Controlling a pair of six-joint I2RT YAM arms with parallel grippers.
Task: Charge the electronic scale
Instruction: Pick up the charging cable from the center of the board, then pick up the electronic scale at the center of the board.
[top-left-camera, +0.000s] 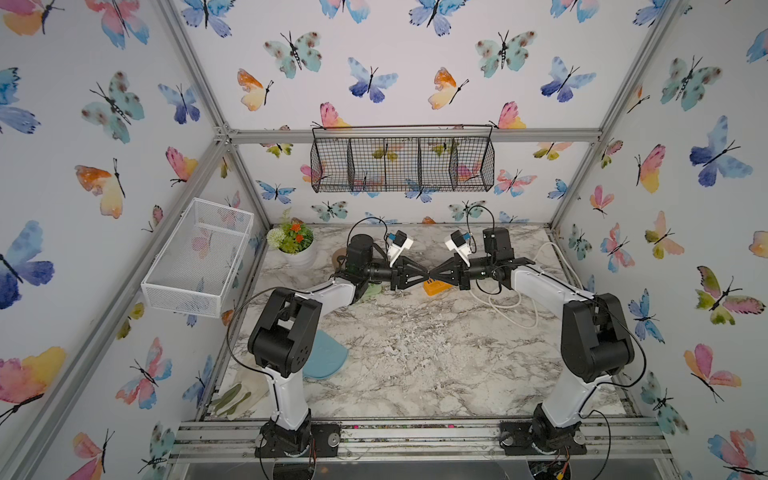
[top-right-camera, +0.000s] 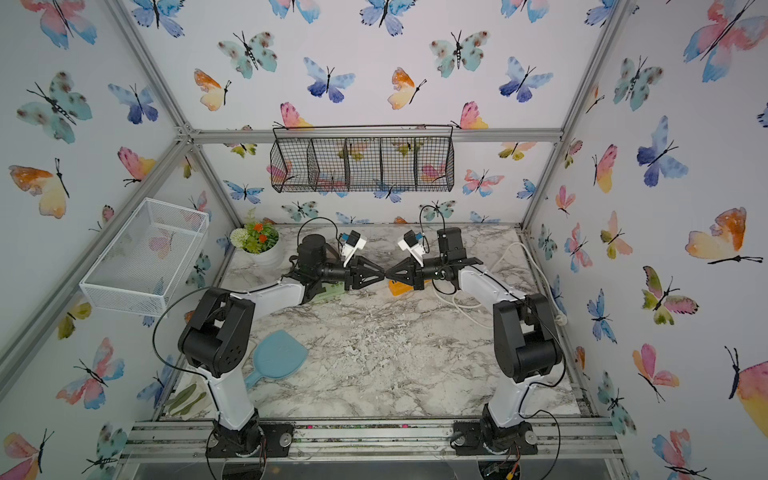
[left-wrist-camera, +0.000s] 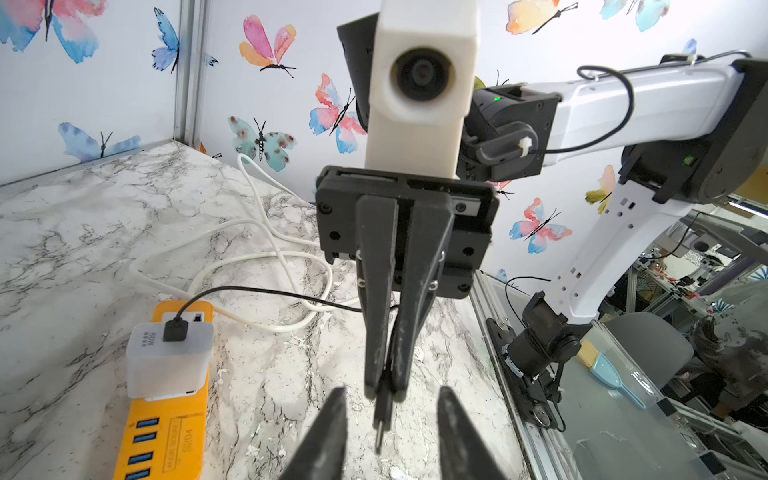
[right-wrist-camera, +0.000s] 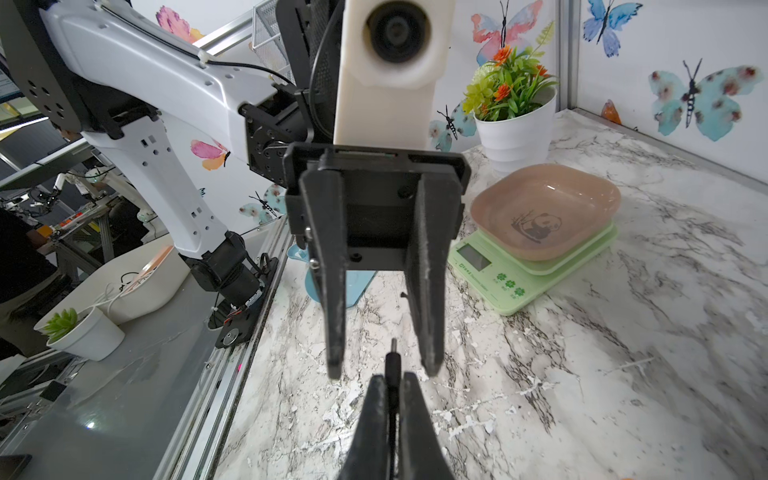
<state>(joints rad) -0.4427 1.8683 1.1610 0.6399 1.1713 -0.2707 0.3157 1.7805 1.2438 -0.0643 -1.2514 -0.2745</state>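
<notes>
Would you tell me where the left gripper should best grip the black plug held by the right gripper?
Probably the plug by its short black body, just ahead of the right gripper shut on it, leaving the thin metal tip free. Come head-on along its axis: it points straight at the open left gripper, whose jaws stand either side of it.

Marble-look desk, coating flaked rough near the left tool; scale glossy green plastic, bowl smooth pink; plug matt black
</notes>
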